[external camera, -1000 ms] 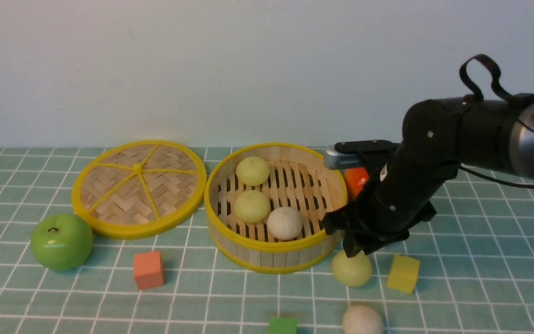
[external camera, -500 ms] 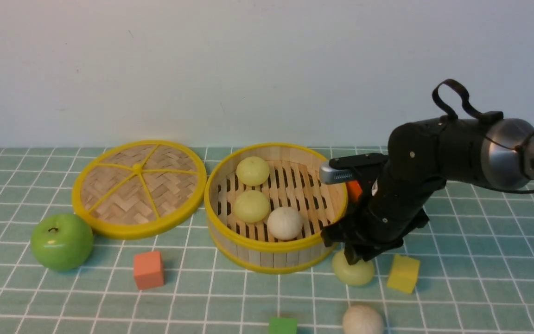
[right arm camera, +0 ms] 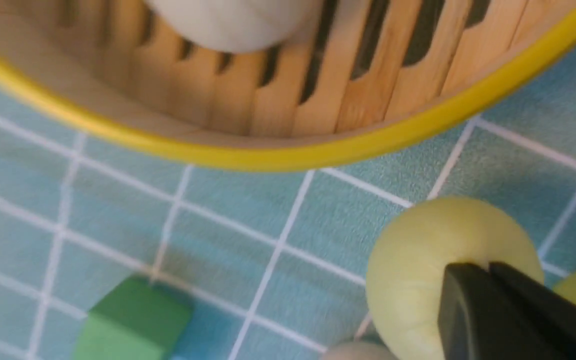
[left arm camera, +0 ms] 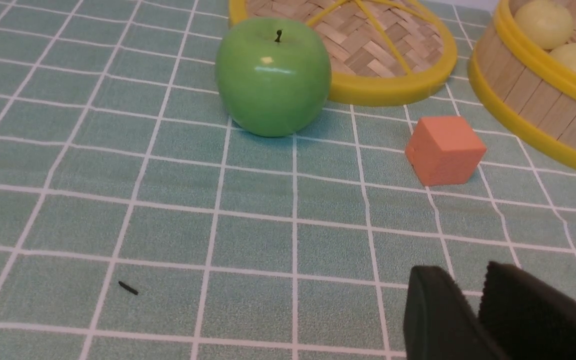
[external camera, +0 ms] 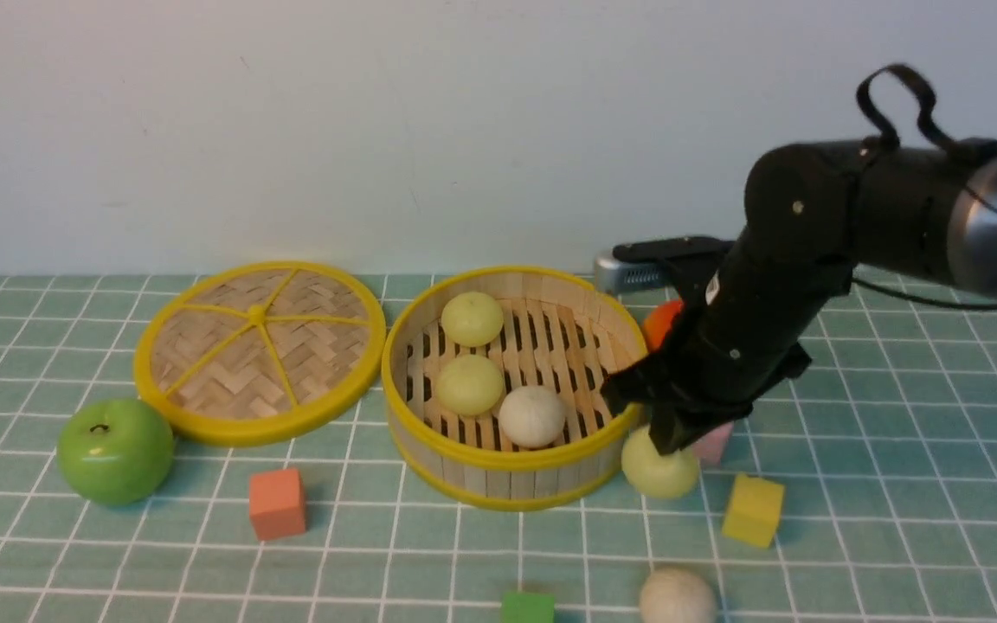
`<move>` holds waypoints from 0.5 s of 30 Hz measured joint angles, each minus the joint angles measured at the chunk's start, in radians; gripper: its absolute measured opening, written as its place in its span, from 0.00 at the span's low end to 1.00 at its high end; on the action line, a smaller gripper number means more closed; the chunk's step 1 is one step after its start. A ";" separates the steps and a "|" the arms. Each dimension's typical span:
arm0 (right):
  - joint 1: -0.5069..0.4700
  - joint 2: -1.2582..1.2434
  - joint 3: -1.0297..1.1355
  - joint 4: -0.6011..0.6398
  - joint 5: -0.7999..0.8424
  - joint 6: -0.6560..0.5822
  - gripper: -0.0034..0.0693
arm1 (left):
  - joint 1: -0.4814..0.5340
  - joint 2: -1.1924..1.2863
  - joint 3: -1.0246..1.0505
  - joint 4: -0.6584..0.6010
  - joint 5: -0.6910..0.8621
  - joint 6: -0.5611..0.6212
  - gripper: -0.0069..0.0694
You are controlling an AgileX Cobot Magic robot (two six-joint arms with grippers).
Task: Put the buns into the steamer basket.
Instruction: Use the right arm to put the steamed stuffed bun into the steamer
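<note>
change: right hand (external camera: pixel 667 439) has closed, now clamped on yellow-green bun (external camera: pixel 659 465), raising it off worktop (external camera: pixel 897 519) | where: bun hangs just beside steamer basket (external camera: pixel 498 457), outside its right wall; three buns inside; off-white bun (external camera: pixel 677 597) waits on worktop | meaning: fourth bun secured, must clear rim | left hand (left arm camera: pixel 473 310): idle, apart or together unclear

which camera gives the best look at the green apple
The left wrist view: the green apple appears there large, whole and sharp, with its stem and a highlight visible. The front view shows it whole but small, at the table's far left. The right wrist view does not show it.
</note>
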 joint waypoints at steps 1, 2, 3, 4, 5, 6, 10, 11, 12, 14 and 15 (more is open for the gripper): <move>-0.003 -0.016 -0.047 0.005 0.018 -0.005 0.05 | 0.000 0.000 0.000 0.000 0.000 0.000 0.31; -0.008 -0.022 -0.080 0.011 0.021 -0.007 0.05 | 0.000 0.000 0.000 0.001 0.000 0.000 0.31; -0.009 -0.024 -0.092 0.012 0.020 -0.008 0.05 | 0.000 0.000 0.000 0.001 0.000 0.000 0.31; -0.013 -0.024 -0.136 0.019 0.000 -0.012 0.05 | 0.000 0.000 0.000 0.001 0.000 0.000 0.31; -0.015 -0.022 -0.152 0.026 -0.025 -0.013 0.05 | 0.000 0.000 0.000 0.001 0.000 0.000 0.31; -0.016 -0.017 -0.162 0.032 -0.053 -0.015 0.05 | 0.000 0.000 0.000 0.001 0.000 0.000 0.31; -0.017 0.030 -0.169 0.042 -0.160 -0.018 0.05 | 0.000 0.000 0.000 0.001 0.000 0.000 0.31; -0.017 0.060 -0.169 0.042 -0.189 -0.018 0.05 | 0.000 0.000 0.000 0.001 0.000 0.000 0.31; -0.017 0.074 -0.169 0.042 -0.201 -0.018 0.05 | 0.000 0.000 0.000 0.001 0.000 0.000 0.31; -0.017 0.131 -0.169 0.037 -0.247 -0.018 0.05 | 0.000 0.000 0.000 0.001 0.000 0.000 0.31; -0.017 0.145 -0.169 0.035 -0.257 -0.018 0.05 | 0.000 0.000 0.000 0.001 0.000 0.000 0.31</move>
